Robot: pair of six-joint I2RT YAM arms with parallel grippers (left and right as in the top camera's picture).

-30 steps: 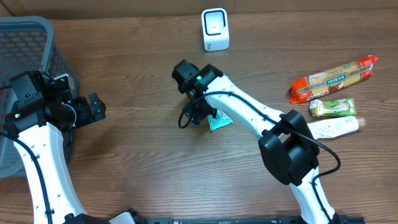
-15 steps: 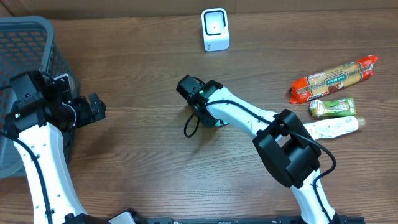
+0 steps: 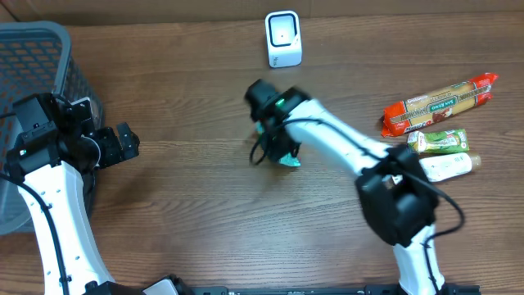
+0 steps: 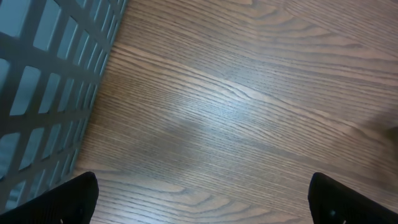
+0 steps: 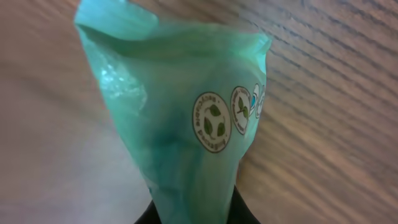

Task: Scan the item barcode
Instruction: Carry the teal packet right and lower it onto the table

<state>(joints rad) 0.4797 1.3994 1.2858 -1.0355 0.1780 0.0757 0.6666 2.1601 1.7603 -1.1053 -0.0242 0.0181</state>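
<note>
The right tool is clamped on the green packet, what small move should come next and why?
Probably set the green packet down on the table, short of the white scanner, and let go. The right tool is shut on it, and the packet is well short of the scanner, which stands near the table's far edge.

Brown wood-grain table (image 3: 180, 213), evenly lit.
</note>
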